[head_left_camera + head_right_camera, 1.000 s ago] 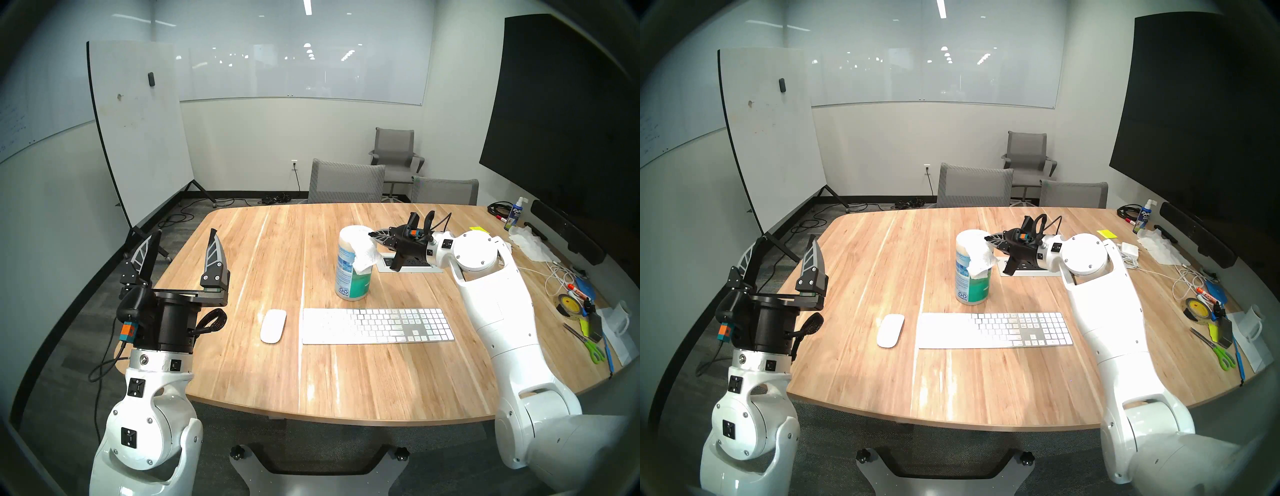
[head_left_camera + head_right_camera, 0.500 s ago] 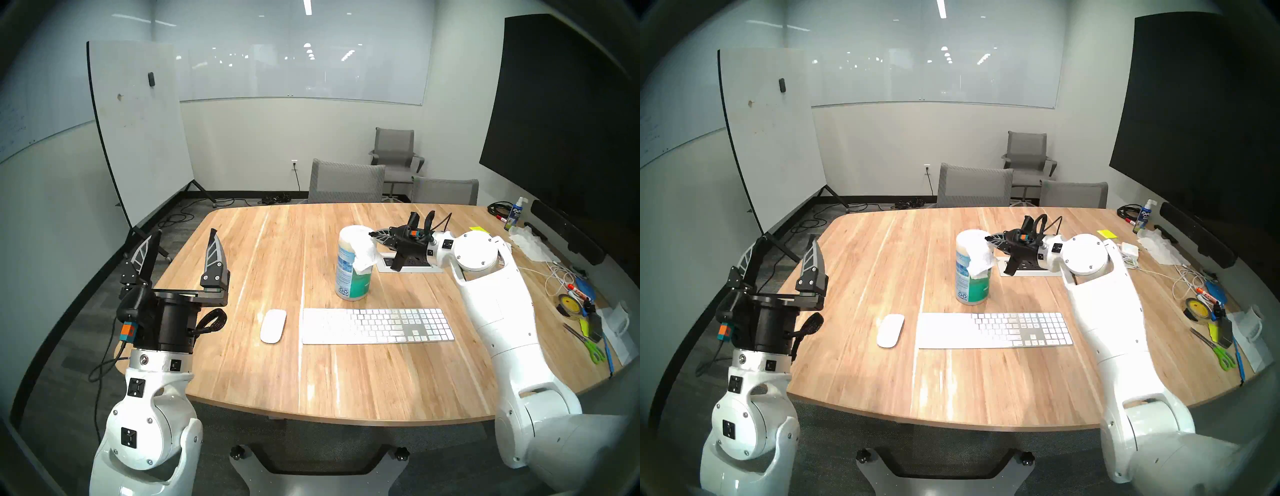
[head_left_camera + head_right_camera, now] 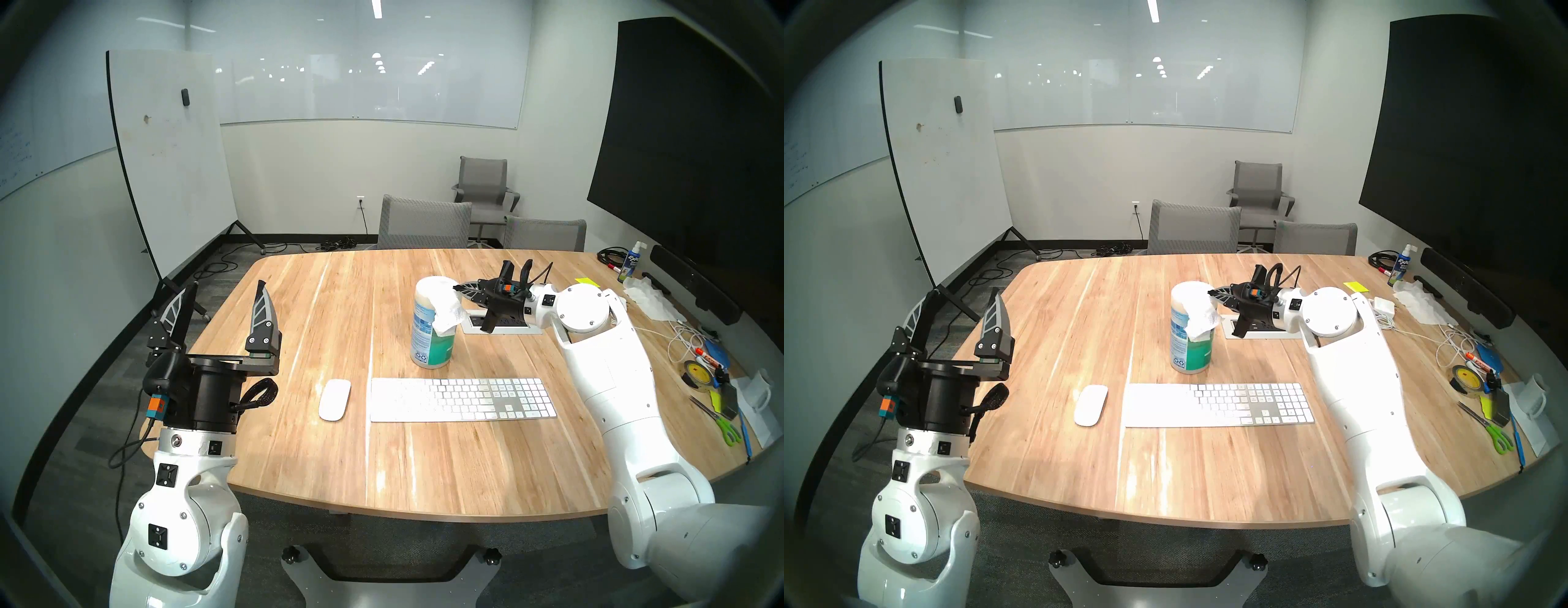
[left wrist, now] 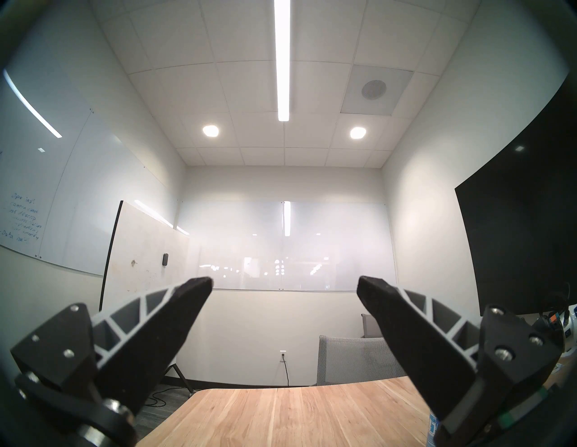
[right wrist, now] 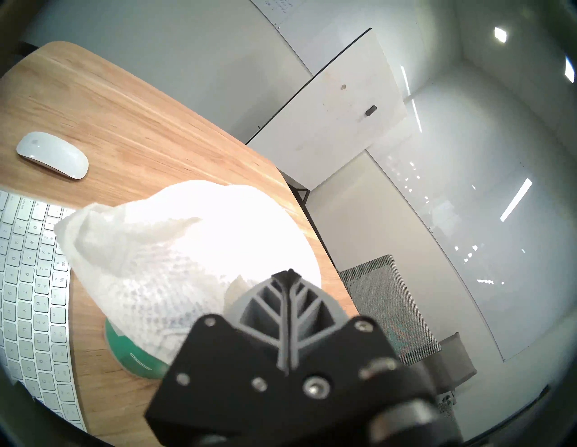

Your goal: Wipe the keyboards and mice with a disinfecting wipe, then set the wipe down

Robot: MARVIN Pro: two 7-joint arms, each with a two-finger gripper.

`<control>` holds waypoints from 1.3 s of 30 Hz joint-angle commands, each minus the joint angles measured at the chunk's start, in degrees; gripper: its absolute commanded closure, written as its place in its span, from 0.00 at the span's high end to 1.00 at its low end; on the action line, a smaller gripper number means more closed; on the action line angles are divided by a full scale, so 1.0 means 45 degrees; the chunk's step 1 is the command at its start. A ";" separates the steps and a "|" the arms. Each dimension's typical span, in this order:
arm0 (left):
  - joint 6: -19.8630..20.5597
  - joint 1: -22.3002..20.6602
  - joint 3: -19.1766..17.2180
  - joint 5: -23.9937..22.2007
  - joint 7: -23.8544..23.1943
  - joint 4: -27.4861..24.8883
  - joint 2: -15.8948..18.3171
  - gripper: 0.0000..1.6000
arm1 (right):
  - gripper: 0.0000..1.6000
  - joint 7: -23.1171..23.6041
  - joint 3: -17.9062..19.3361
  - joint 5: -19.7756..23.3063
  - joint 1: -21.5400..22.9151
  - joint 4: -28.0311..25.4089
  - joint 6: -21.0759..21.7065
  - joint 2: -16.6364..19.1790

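A wide white keyboard (image 3: 462,399) (image 3: 1219,404) (image 5: 28,265) lies flat near the front of the wooden table, with a white oval mouse (image 3: 335,399) (image 3: 1090,404) (image 5: 53,155) just left of it. Behind them stands a blue-green canister (image 3: 430,339) (image 3: 1189,348) (image 5: 137,359). The disinfecting wipe (image 3: 447,312) (image 3: 1202,316) (image 5: 156,259) sticks out of its top and drapes down its right side. My right gripper (image 3: 456,288) (image 3: 1209,292) (image 5: 288,273) is shut on the wipe's upper edge at the canister's top. My left gripper (image 3: 228,283) (image 3: 964,292) (image 4: 283,281) points upward, open and empty, above the table's left edge.
A power outlet box (image 3: 502,325) is set into the table under my right wrist. Along the right edge lie a tissue heap (image 3: 649,301), cables, tape, green scissors (image 3: 721,420), a mug (image 3: 759,388) and a spray bottle (image 3: 632,261). Grey chairs (image 3: 424,223) stand behind the table.
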 commanded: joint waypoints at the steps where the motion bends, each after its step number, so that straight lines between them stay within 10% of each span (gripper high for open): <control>1: -0.0025 -0.0007 0.0005 -0.0006 0.0022 -0.0299 -0.0025 1.00 | 0.00 0.0089 -0.0091 0.0009 0.0147 -0.0163 -0.0134 0.0000; 27: 0.0001 0.0014 -0.0036 -0.0167 -0.0037 -0.0326 0.0027 1.00 | 0.00 0.0188 -0.0141 -0.0077 0.0023 -0.0348 -0.0201 0.0067; 39: 0.1458 0.0378 -0.0557 -0.0688 -0.0453 -0.0904 0.0539 1.00 | 0.00 0.0184 -0.0141 -0.0077 0.0024 -0.0344 -0.0209 0.0066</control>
